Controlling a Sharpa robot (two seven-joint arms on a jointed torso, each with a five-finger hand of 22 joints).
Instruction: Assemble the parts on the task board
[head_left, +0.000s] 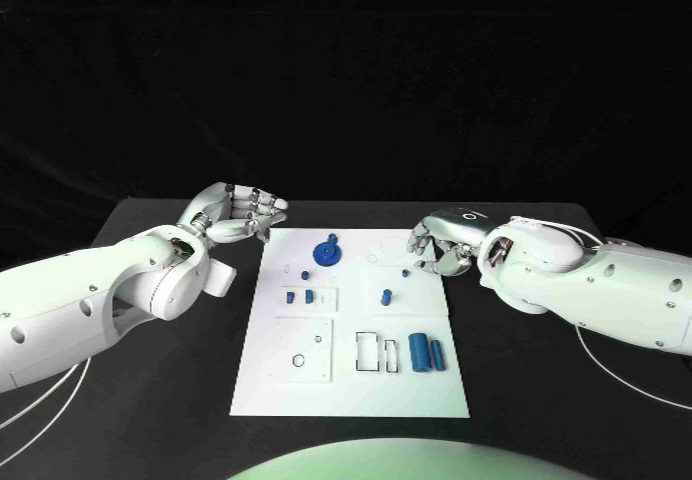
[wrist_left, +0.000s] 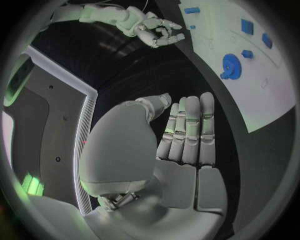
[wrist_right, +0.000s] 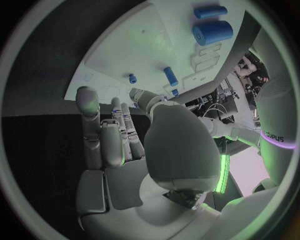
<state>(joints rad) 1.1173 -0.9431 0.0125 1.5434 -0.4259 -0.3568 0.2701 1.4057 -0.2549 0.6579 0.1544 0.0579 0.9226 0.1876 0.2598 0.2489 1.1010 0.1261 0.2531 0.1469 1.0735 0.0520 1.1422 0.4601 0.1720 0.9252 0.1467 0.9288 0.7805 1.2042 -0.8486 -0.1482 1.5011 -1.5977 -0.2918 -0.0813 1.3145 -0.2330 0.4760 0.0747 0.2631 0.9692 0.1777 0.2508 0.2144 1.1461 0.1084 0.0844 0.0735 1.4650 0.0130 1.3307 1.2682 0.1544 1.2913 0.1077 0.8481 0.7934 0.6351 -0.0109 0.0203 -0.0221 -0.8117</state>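
Note:
The white task board (head_left: 355, 385) lies mid-table. A round blue wheel-like part (head_left: 327, 252) sits near its far edge, also seen in the left wrist view (wrist_left: 230, 66). Small blue pieces (head_left: 297, 296) and a blue peg (head_left: 385, 296) sit in the middle. Two blue cylinders (head_left: 418, 351) lie side by side near the right edge; the right wrist view shows them too (wrist_right: 212, 32). My left hand (head_left: 238, 213) hovers off the board's far left corner, holding nothing. My right hand (head_left: 437, 243) is at the far right corner, fingers (wrist_right: 122, 127) partly curled and empty.
Outlined recesses (head_left: 375, 352) and a square plate with a small hole (head_left: 304, 348) mark the board's near half. Black table (head_left: 144, 400) surrounds the board on both sides. My two forearms lie along the table's left and right sides.

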